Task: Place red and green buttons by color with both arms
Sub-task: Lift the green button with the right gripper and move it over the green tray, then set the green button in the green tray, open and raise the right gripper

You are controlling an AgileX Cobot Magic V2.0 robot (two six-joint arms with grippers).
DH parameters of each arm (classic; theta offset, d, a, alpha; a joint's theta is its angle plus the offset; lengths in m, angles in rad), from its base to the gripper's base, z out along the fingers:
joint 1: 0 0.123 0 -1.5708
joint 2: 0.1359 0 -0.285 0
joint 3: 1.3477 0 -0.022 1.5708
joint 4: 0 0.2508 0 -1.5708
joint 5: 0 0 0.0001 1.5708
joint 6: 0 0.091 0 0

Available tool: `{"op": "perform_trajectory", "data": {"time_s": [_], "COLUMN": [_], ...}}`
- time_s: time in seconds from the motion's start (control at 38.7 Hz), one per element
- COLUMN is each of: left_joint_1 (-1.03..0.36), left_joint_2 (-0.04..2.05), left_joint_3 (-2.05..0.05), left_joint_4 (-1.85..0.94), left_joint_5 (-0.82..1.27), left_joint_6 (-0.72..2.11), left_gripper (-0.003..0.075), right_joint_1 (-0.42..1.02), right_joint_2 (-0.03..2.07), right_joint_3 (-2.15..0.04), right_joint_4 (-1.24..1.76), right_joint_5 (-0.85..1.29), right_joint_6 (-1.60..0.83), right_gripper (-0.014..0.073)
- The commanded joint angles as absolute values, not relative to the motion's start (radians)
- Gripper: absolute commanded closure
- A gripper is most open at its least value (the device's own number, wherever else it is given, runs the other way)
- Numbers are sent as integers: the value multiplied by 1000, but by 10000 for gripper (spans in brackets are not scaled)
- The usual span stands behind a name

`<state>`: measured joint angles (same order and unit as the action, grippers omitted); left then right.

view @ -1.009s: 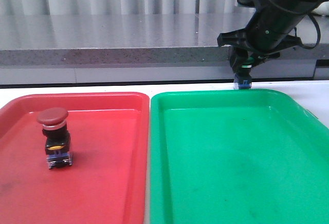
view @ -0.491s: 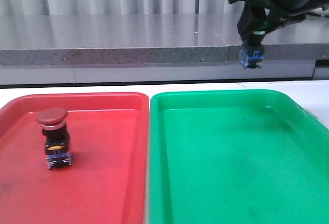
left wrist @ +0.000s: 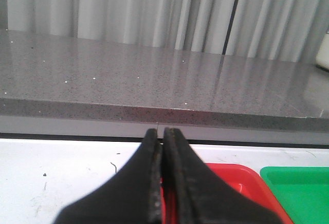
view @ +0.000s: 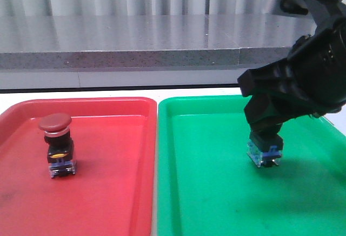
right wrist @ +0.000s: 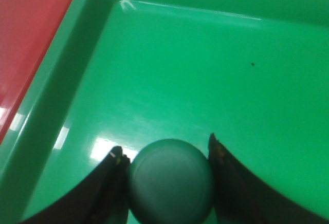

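The red button (view: 57,144) stands upright in the red tray (view: 108,192), left of its middle. My right gripper (view: 265,138) is shut on the green button (view: 264,153); its blue-clear base sits at or just above the floor of the green tray (view: 216,192). In the right wrist view the green cap (right wrist: 171,181) sits between the two black fingers (right wrist: 110,183) over the green tray floor (right wrist: 195,70). My left gripper (left wrist: 159,134) is shut and empty, over the white table by the red tray's corner (left wrist: 236,183). It is out of the front view.
The two trays lie side by side on a white table (left wrist: 61,178). A grey stone ledge (view: 119,44) runs behind them with curtains above. The right arm's bulky head (view: 308,84) hangs over the green tray's right half.
My right gripper has come forward with the green button, from behind the green tray to over it. The red button has not moved.
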<state>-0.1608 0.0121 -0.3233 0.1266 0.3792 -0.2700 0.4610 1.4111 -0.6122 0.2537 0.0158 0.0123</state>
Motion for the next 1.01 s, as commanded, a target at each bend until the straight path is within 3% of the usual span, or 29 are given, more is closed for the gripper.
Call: {"op": "perform_trajectory", "data": {"time_s": [0.0,0.21,0.47,0.59,0.7,0.78,0.98], "left_joint_1": [-159,-159,-159,-159,-159,-159,-159], "left_joint_2": [24,24,24,24,24,24,24], "left_joint_3": [-349,-349,-349,-349,-349,-349,-349], "left_joint_4": [121,121,121,121,121,121,121], "left_joint_5": [298,298,298,298,298,298,298], "left_joint_6": [-278,-278,-278,-278,-278,-278,-278], "left_gripper": [740,740,740,740,740,740,740], "right_joint_1": [471,471,471,471,468,439,235], "right_joint_2": [1408,1425,1424,1379,1289,1224,1100], "right_joint_3": [-628,-628,-628,-637,-684,-731,-833], "right_joint_4": [263,263,263,263,263,263,246], "right_joint_5": [-87,-88,-63,-32,23,58,176], "right_joint_6": [10,10,10,10,10,9,7], "right_gripper": [477,438,134,48,53,104,442]}}
